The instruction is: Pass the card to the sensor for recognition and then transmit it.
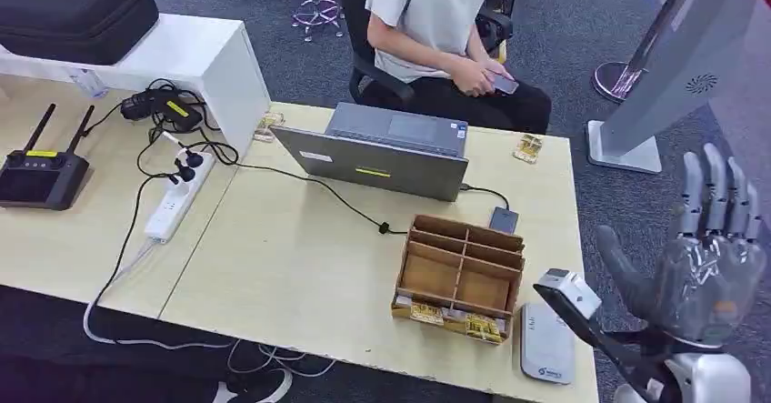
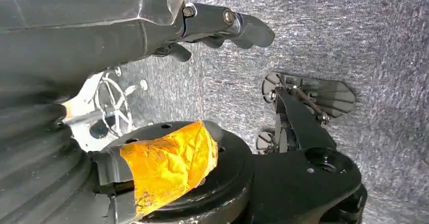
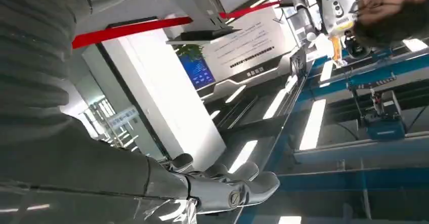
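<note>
the right hand [image 1: 705,257] is seen raised off the table's right edge, palm facing away, fingers spread apart and nothing held; its wrist is cut off by the bottom of the head view. in the right wrist view the same hand [image 3: 212,183] is seen against ceiling lights, fingers extended and empty. the left hand [image 2: 222,27] is seen hanging over grey carpet, its fingers loosely extended with nothing between them, much of it hidden behind its own cover.

small yellow-printed cards [image 1: 450,319] are seen lying at the near lip of a wooden divided box [image 1: 462,268] on the table [image 1: 291,266]; their print is too small to read. a white flat sensor [image 1: 546,345] lies just beside the box, at the table's front right corner, partly hidden by the right arm's wrist camera. behind the box a grey laptop [image 1: 386,151] stands open towards a seated person [image 1: 436,30], whose head is cut off at the top and who holds a phone.
</note>
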